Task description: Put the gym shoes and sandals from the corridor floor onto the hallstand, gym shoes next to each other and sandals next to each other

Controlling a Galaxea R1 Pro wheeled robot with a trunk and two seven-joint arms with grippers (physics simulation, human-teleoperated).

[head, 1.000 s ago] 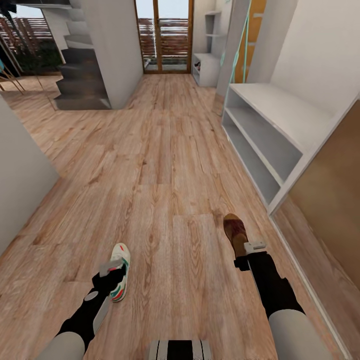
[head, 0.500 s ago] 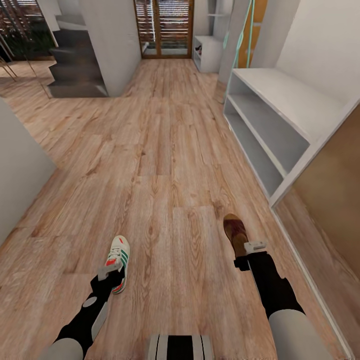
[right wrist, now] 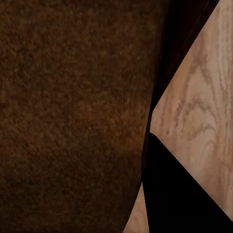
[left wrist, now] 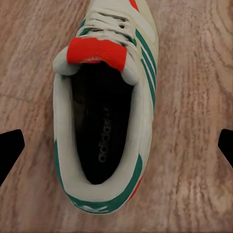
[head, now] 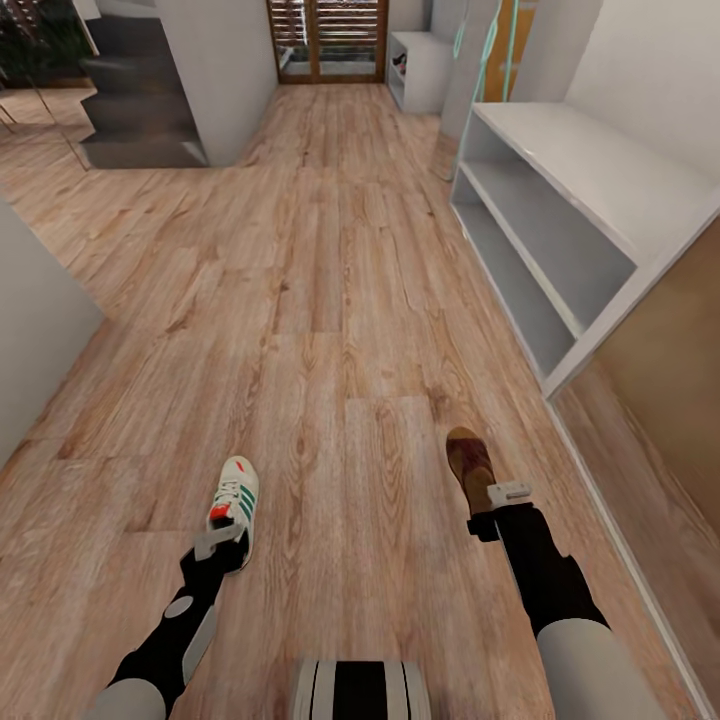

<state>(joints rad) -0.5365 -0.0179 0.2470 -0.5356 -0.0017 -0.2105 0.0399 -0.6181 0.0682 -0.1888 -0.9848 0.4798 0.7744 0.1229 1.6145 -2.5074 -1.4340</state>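
1. Our left tool (head: 222, 541) hangs spread wide over a gym shoe (head: 233, 503) lying on the corridor floor (head: 330, 300), fingers (left wrist: 9, 148) clear of it.
2. Our right tool (head: 490, 510) clamps a sandal (head: 470, 465). The hallstand (head: 412, 68) stands far ahead.

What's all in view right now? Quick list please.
Gym shoe: one, white with green stripes and red tongue, ahead of the left gripper, between its open fingers.
Sandal: one, dark reddish-brown, at the right gripper.
Floor: light brown wood planks.
Low shelf unit: one, pale grey, along the right wall.
Far rack: one, pale, beside the glass doors.
Stairs: dark grey, far left.
Left gripper: open.
Right gripper: shut on the sandal.
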